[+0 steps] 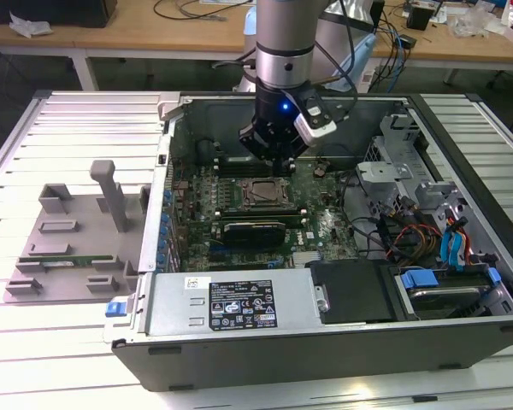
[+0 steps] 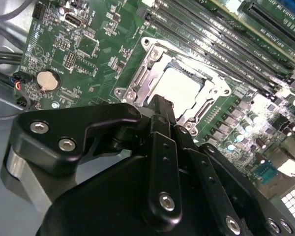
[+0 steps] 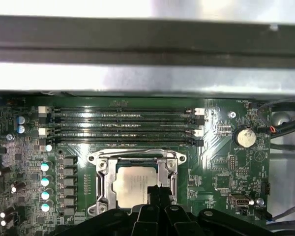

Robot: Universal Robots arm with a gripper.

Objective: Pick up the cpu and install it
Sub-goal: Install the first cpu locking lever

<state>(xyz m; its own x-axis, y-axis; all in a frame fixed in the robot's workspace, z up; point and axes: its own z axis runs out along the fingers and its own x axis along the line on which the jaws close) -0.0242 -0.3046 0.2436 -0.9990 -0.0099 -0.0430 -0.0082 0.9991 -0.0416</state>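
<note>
Jaws closed with fingertips together, I held the gripper (image 2: 160, 105) just above the cpu (image 3: 135, 186), which lay flat in its socket (image 3: 102, 183), seated.

The tool (image 1: 276, 152) hangs inside the open computer case (image 1: 325, 342); motherboard socket (image 1: 261, 194) just below.

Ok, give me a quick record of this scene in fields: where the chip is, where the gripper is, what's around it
cpu: lying flat in the motherboard socket, seen in both wrist views
socket frame: metal, open around the chip
gripper: above the socket, fingertips at the chip's edge
computer case: side open, motherboard exposed
memory slots: beside the socket
grey fixture tray: outside the case, at the exterior view's left
</note>
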